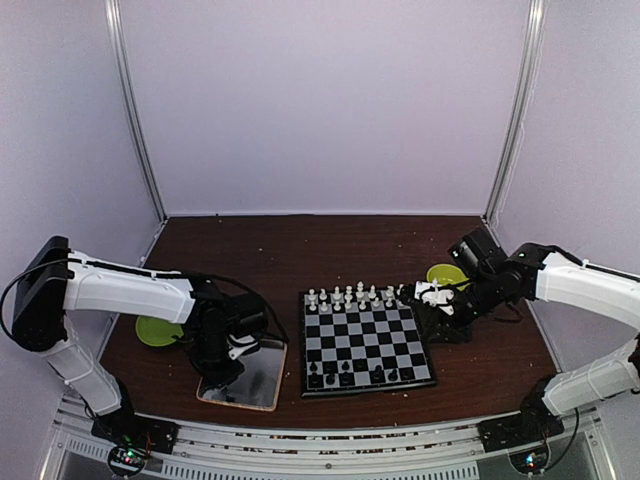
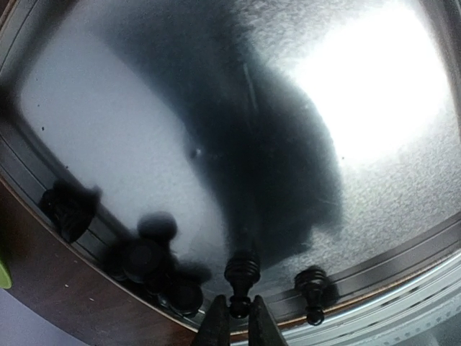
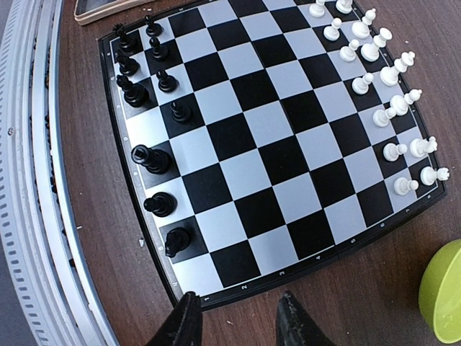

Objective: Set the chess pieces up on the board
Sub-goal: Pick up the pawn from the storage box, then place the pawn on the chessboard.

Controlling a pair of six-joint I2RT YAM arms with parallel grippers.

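Observation:
In the left wrist view my left gripper point(image 2: 240, 317) is shut on the small top knob of a black chess piece point(image 2: 242, 272) that lies at the near rim of the shiny metal tray point(image 2: 130, 122). More black pieces lie along that rim: one point(image 2: 314, 288) to the right and a cluster point(image 2: 153, 263) to the left. The board point(image 1: 365, 340) has white pieces point(image 3: 392, 108) in two rows on its far side and several black pieces point(image 3: 148, 158) on its near side. My right gripper point(image 3: 238, 317) is open and empty, just off the board's right edge.
A green bowl point(image 1: 158, 330) sits left of the tray and another green bowl point(image 3: 443, 292) lies right of the board, close to the right arm. The tray point(image 1: 250, 378) lies left of the board at the table's near edge, beside the metal rail point(image 3: 29, 180).

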